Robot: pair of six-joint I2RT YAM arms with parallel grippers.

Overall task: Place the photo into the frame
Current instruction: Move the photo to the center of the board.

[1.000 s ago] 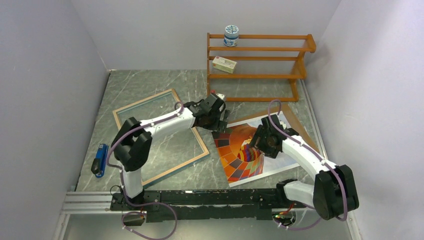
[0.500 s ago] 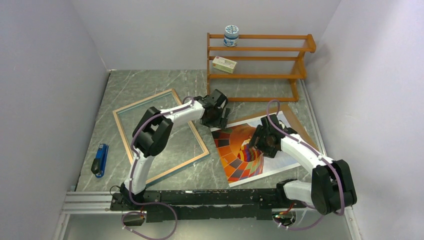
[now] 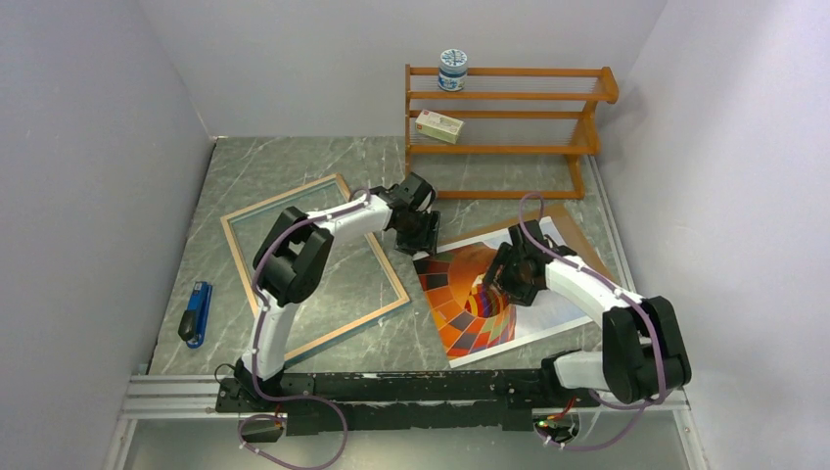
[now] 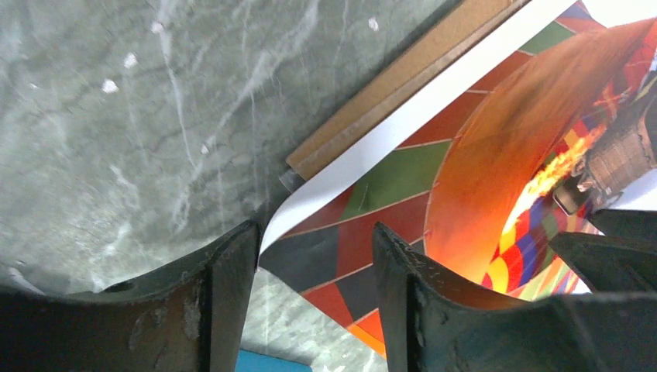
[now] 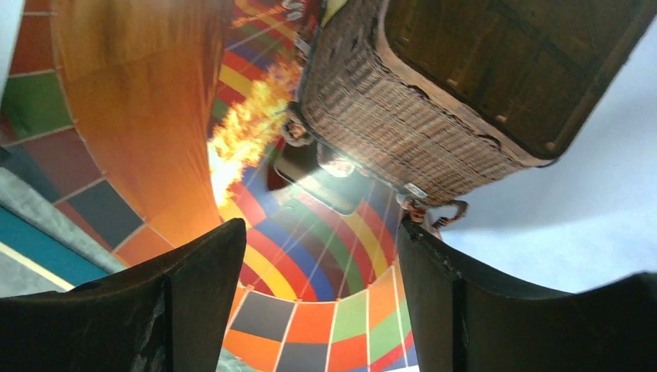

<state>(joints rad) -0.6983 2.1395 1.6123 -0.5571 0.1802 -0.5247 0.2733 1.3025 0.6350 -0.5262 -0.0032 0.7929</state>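
Done: we judge nothing yet; the photo [image 3: 460, 315] lies face up on the brown board [image 4: 387, 93], beside the frame [image 3: 279, 198].
Left gripper [image 4: 314, 234]: fingers apart, astride the photo's curled white corner.
Right gripper [image 5: 321, 232]: fingers wide over the glossy print, holding nothing.
Remaining: we must move the thin sheet into the flat, wood-rimmed frame.

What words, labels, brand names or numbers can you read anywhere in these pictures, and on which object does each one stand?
No text can be read in any view.
Round tin on top of the wooden rack: blue-and-white label, too small to read.
Small box on the rack's middle shelf: print too blurred to read.
Photo: hot-air balloon picture, no lettering visible.
Blue tool: no legible marking.
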